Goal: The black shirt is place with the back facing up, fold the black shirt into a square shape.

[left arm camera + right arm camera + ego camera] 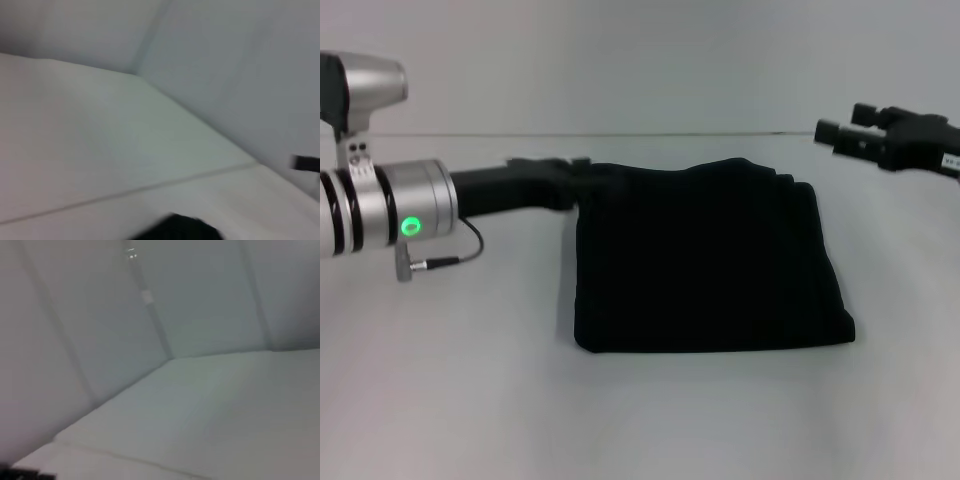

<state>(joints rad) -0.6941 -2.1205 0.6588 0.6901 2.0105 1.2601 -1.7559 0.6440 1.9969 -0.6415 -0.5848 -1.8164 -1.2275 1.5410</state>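
The black shirt (705,260) lies folded into a roughly square stack in the middle of the white table (450,400) in the head view. My left gripper (572,178) reaches in from the left and hovers above the shirt's far left corner, black against black fabric. My right gripper (842,126) hovers beyond the shirt's far right corner, apart from the fabric, open and holding nothing. A dark patch of fabric (175,229) shows at the edge of the left wrist view.
The left arm's silver wrist with a green light (412,226) and a thin cable (450,258) hangs over the table's left side. A pale wall (640,60) stands behind the table. White table surface surrounds the shirt.
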